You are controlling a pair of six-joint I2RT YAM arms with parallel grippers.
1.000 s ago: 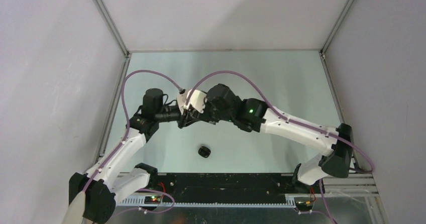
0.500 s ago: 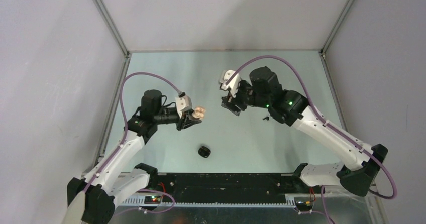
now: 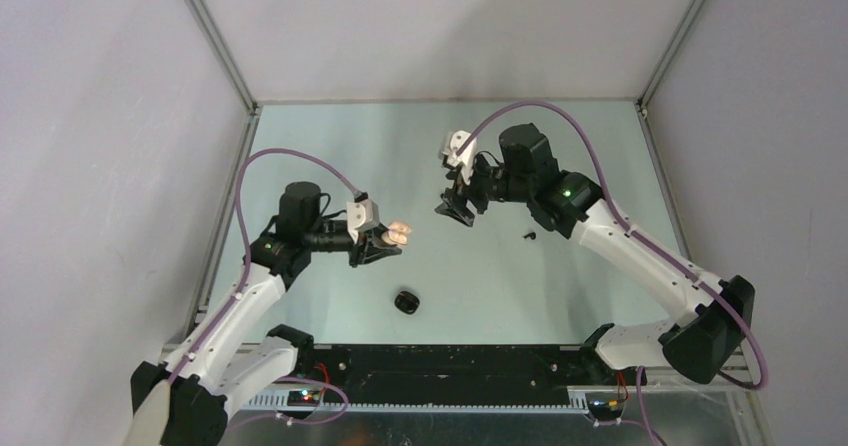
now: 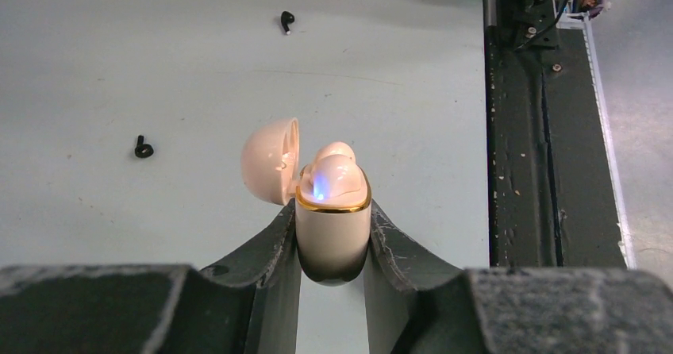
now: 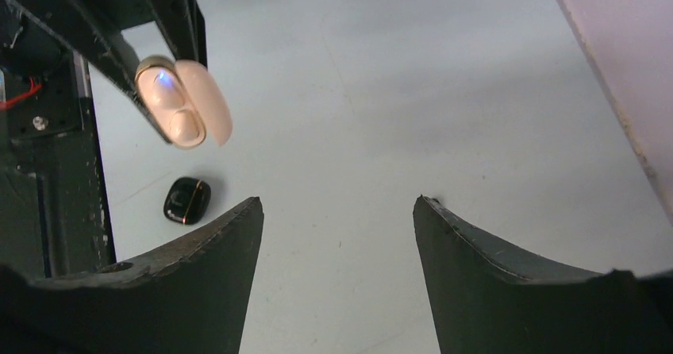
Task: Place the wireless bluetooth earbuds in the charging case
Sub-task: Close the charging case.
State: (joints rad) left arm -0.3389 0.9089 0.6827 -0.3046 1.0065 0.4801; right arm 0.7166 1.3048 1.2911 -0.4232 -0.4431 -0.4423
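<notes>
My left gripper [image 3: 388,240] is shut on the base of a cream charging case [image 4: 333,211] with a gold rim, held above the table with its lid [image 4: 271,160] hinged open. Cream earbuds [image 4: 336,170] sit in it, with a blue light glowing. The case also shows in the right wrist view [image 5: 181,104]. My right gripper [image 3: 453,209] is open and empty, off to the right of the case [image 5: 337,203]. Two black earbuds [image 4: 287,21] [image 4: 143,147] lie loose on the table; one shows from the top [image 3: 529,234].
A closed black case [image 3: 407,302] lies on the table near the front, also in the right wrist view [image 5: 187,199]. A black rail [image 3: 440,366] runs along the near edge. Grey walls enclose the table on the left, back and right.
My right gripper has drawn back from the left gripper to the right and stands apart and open. The left gripper has moved slightly toward the front, still holding the open cream case.
</notes>
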